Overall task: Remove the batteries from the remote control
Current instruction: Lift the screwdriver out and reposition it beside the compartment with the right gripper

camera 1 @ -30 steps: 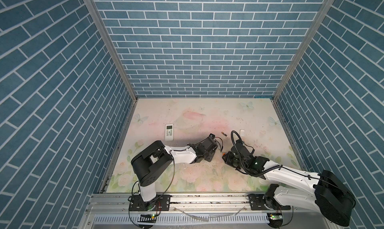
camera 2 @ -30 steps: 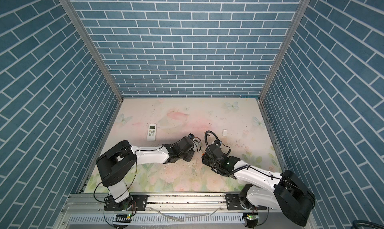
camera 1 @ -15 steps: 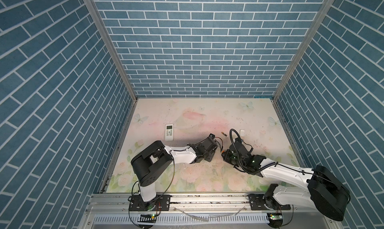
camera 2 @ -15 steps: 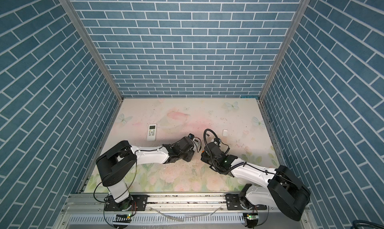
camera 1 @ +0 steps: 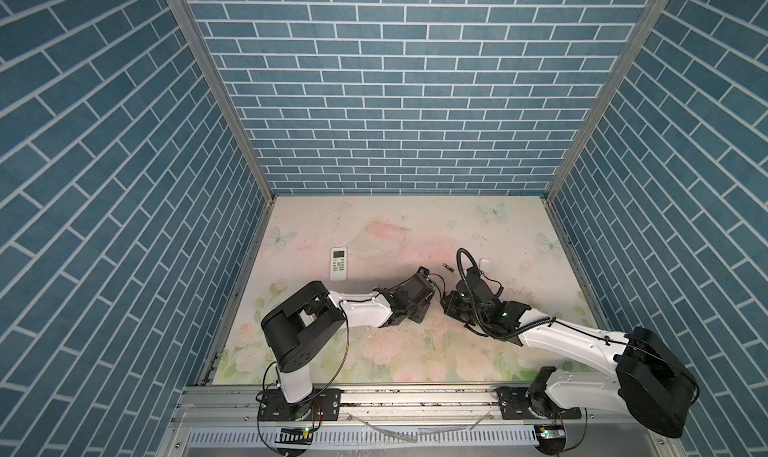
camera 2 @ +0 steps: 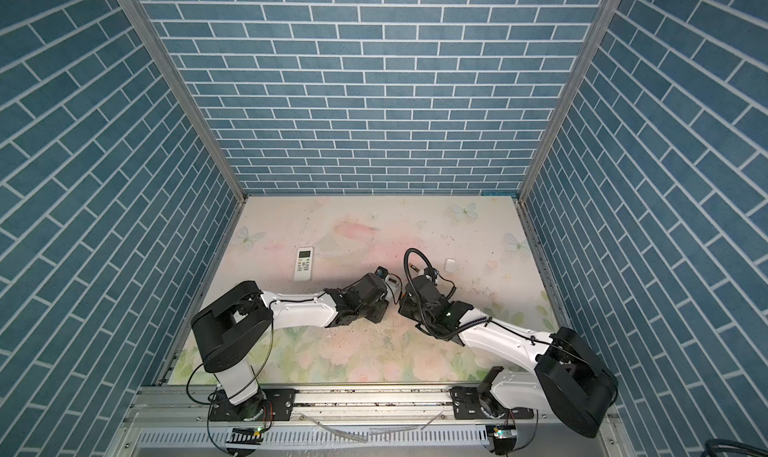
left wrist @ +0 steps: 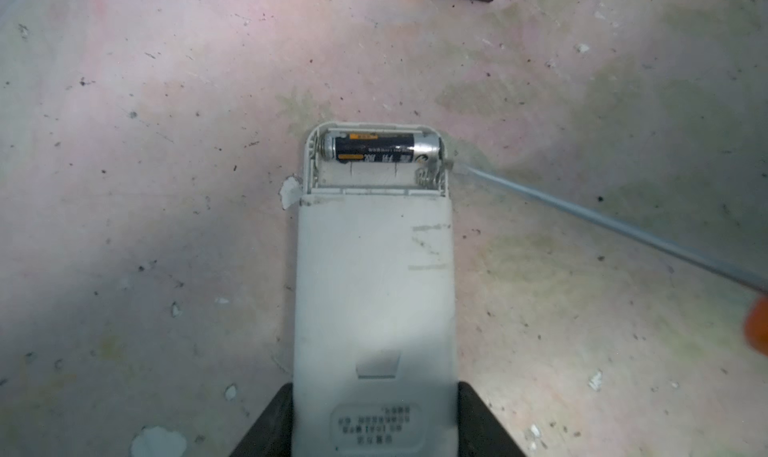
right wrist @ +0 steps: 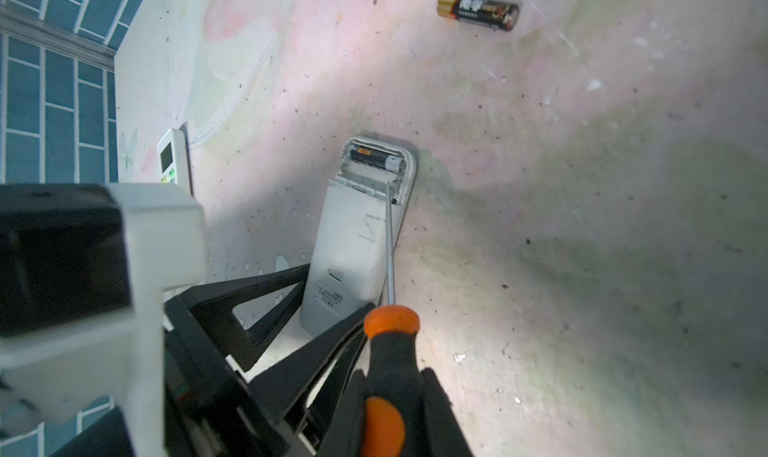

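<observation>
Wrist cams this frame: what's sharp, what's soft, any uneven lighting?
Left wrist view: the black-and-gold battery in the white plastic remote control is fairly sharp; the orange-handled screwdriver blurs toward the frame edge. Right wrist view: the left arm's white-and-black housing is out of focus; bright patches and dim zones mottle the floral table.

Count: 2 remotes (left wrist: 374, 288) (camera 1: 338, 264), 2 batts (right wrist: 376, 160) (right wrist: 478, 11), 1 screwdriver (right wrist: 388, 351), 1 white cover (camera 1: 483, 263), 2 arms (camera 1: 365, 309) (camera 1: 561, 338).

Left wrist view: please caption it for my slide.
Left jaws grip the remote; one battery sits inside, screwdriver tip at compartment edge.
</observation>
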